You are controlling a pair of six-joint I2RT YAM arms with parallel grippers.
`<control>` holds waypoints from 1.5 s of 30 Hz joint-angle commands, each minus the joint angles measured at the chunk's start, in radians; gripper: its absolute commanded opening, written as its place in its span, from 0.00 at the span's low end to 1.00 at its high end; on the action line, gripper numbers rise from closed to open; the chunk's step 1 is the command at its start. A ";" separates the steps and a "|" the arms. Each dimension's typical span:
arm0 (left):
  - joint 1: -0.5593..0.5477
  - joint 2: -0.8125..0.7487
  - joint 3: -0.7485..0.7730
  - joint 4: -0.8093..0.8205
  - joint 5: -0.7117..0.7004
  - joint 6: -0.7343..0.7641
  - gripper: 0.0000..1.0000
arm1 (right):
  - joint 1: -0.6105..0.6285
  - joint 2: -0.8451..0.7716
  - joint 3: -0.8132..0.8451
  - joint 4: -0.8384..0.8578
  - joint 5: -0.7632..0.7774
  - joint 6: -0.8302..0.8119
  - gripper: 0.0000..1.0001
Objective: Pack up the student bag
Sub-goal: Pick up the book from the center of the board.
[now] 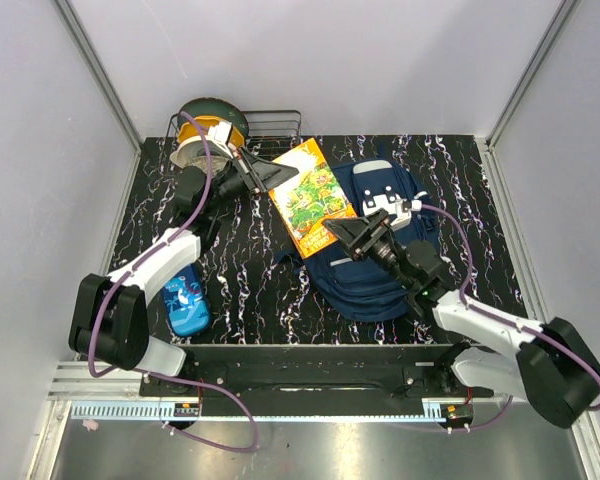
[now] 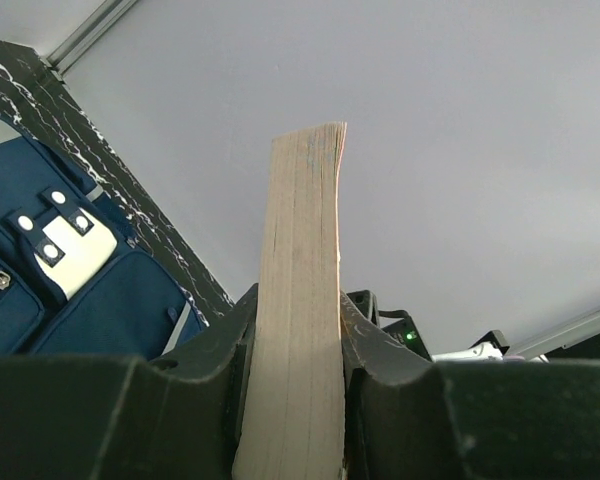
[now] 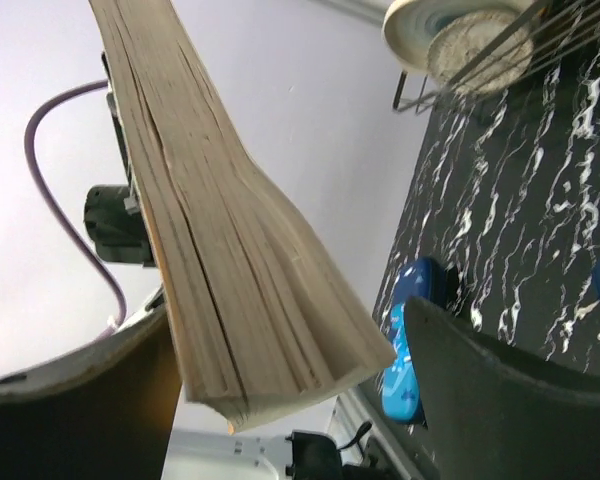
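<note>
A black marble-patterned tabletop with white veins (image 1: 250, 285) is seen enclosed by plain pale grey wall panels (image 1: 330, 60), joined by slanting aluminium frame posts (image 1: 98, 70). A ribbed aluminium rail (image 1: 280, 410) is fitted along the near edge.

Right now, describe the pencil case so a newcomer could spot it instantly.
Start at the black white-veined table and go to its near left corner, beside the left arm. The pencil case lies flat there: small, bright blue with printed pictures, far lighter than the navy backpack mid-table.
</note>
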 commanded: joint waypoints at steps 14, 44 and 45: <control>-0.012 -0.045 0.000 0.080 -0.015 -0.002 0.04 | -0.018 0.161 -0.032 0.475 -0.192 0.118 0.00; -0.646 0.134 0.435 -1.091 -0.297 1.150 0.87 | -0.023 -0.898 0.416 -1.967 1.218 0.164 0.00; -0.655 0.192 0.463 -1.112 -0.288 1.176 0.87 | -0.024 -0.909 0.425 -1.984 1.222 0.162 0.00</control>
